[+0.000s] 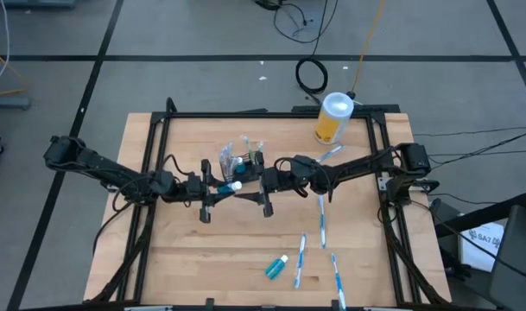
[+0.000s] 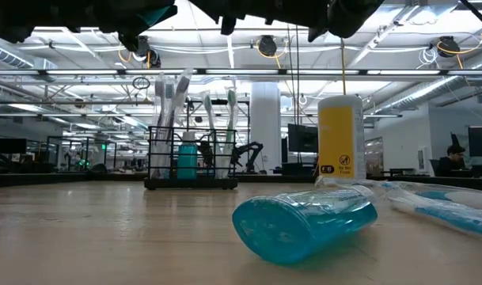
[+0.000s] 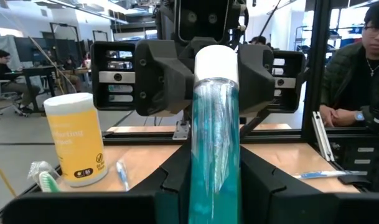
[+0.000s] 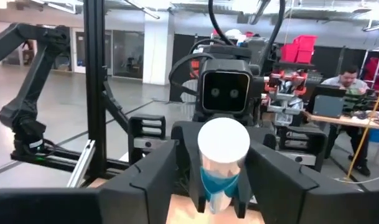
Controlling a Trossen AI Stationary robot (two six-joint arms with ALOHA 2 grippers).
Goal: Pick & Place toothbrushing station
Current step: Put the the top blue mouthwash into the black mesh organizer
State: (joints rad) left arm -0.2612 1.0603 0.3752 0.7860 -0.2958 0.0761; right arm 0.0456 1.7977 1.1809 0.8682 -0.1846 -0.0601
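The black wire caddy [image 1: 241, 161] stands at the table's middle with toothbrushes upright in it; the low view shows the caddy [image 2: 191, 162] too. Just in front of it, my left gripper [image 1: 226, 190] is shut on a teal toothpaste tube [image 3: 214, 137] whose white cap [image 3: 215, 61] points at my right arm. My right gripper [image 4: 214, 168] faces it, open, with one finger on either side of the cap [image 4: 223, 143]; I see no touch. A second teal tube [image 1: 276, 267] and loose toothbrushes [image 1: 321, 216] lie flat on the table's near right part. My left gripper pinches the tube's body [image 3: 214, 186] between its two fingers, toward the end away from the cap. The fingers come level from the table's left and lie along the tube. The tube sticks out level past the fingertips, lifted clear of the table.
A yellow canister [image 1: 333, 118] with a white lid stands at the far right, with one toothbrush [image 1: 330, 154] lying beside it. The black frame rail [image 1: 392, 225] runs along the table's edges. A person [image 3: 357, 68] sits beyond the right side.
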